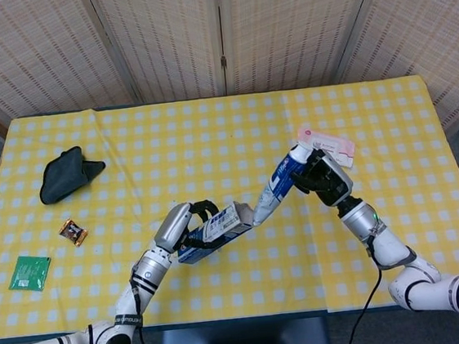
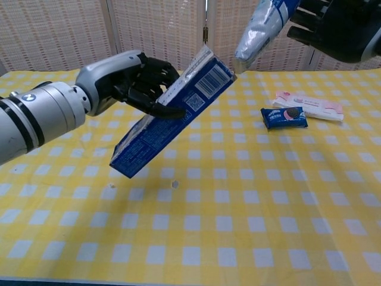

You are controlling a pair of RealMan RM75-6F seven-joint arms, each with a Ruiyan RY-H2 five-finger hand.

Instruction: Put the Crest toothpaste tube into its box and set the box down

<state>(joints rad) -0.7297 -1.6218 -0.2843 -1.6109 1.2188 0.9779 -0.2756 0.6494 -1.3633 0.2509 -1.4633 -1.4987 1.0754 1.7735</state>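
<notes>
My left hand [image 1: 187,223] [image 2: 134,83] grips the blue Crest box [image 1: 219,227] [image 2: 172,117] in the air above the table, tilted with its open end up and to the right. Held by my right hand [image 1: 322,178] [image 2: 336,27], the white and blue toothpaste tube [image 1: 274,193] [image 2: 262,28] slants down to the left. The tube's flat crimped end sits right at the box's open mouth; I cannot tell whether it is inside.
A yellow checked cloth covers the table [image 1: 226,139]. A pink and white packet [image 1: 328,141] [image 2: 309,106] and a small blue snack pack [image 2: 284,117] lie at the right. At the left are a dark pouch [image 1: 65,174], a small brown wrapper [image 1: 72,232] and a green card [image 1: 30,272].
</notes>
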